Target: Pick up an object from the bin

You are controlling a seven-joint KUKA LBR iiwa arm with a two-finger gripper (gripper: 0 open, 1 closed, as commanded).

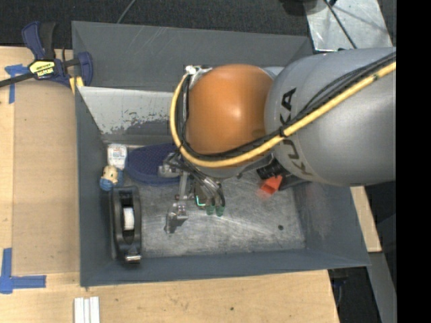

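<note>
The grey bin (269,233) holds a black tape dispenser (126,224), with a blue dish (143,164) and white packet (116,155) above it and an orange block (269,186) well to its right.

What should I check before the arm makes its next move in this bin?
1. The gripper open: ok, the fingers stand apart.
2. Nothing between them: ok, bare bin floor shows there.
3. The gripper over a thing: not ok, it hangs over bare floor.
4. Nearest things: ok, a blue round thing up-left, an orange-red piece to the right.
5. The black tape dispenser apart from the gripper: ok, it lies by the left wall.
6. Things under the orange cover: cannot tell, hidden.
</note>
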